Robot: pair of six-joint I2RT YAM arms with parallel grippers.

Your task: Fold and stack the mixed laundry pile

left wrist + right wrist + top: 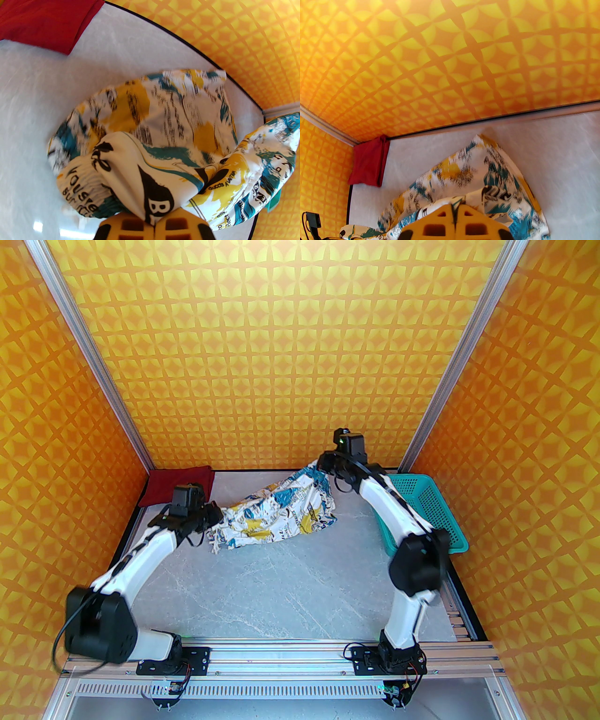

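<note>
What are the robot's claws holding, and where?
The white, blue-and-mustard printed cloth garment: left claw pinches its left end, right claw its right end.

1. From above, the left gripper [216,513] has its fingertips buried in folds of the printed garment [276,516], so the pinch itself is out of sight.
2. The right gripper [325,466] sits behind its own wrist housing there (same trouble).
3. In the left wrist view the garment's far half is blurred and its lettering is unreadable.
4. The red T-shirt [42,21] is cut by that view's top and left edges.
5. The basket [436,507] is partly covered by the right arm [389,507].
6. Both wrist views crop the fingers at the bottom edge.
</note>
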